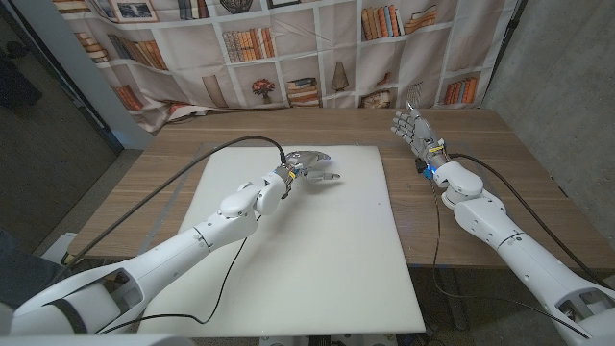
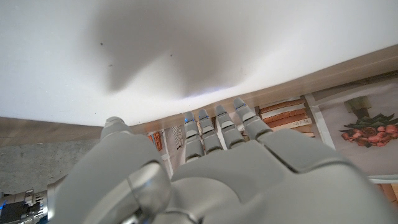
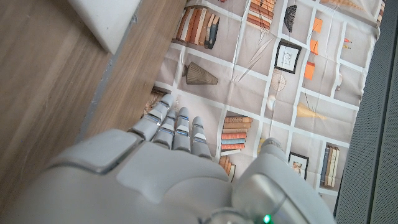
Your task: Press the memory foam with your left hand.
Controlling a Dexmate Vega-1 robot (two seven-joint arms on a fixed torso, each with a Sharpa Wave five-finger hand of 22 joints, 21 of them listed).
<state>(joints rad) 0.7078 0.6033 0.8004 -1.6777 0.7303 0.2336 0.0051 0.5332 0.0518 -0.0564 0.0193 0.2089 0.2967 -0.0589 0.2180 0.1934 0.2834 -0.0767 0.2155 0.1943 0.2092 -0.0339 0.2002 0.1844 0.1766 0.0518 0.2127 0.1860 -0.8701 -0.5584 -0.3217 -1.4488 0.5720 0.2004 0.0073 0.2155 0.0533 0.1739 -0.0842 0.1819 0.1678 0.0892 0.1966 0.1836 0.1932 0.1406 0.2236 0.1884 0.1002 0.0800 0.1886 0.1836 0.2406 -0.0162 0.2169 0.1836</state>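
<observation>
Foam [image 1: 298,240], a white memory slab, lies along the middle of the wooden bench [image 1: 500,183]. The left robot hand [image 1: 312,165] reaches over its far end, fingers apart and grasping nothing. Right of the slab, the right robot hand [image 1: 413,130] hovers released, fingers spread.

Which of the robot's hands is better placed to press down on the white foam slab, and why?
Left. The left hand is already over the white foam slab near its far edge; the right hand hovers above the bare wooden table beside it.
</observation>
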